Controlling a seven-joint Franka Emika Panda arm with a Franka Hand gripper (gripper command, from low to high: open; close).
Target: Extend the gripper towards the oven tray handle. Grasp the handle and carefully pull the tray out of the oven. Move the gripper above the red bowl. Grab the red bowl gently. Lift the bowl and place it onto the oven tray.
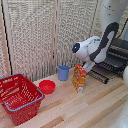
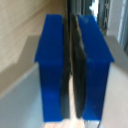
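We judge the handle grasp underway: fingers [image 2: 52, 70] pinch a thin dark bar, likely the oven tray handle [image 1: 98, 76]. Next, open the fingers. Red bowl [image 1: 47, 86] waits on desk [image 1: 95, 107].

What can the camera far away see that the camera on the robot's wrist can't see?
Only the exterior view shows the red bowl, the blue cup, the red basket, the orange box and the oven. Only the wrist view shows the pincer's blue fingers pressed nearly together. Both show the wooden table.
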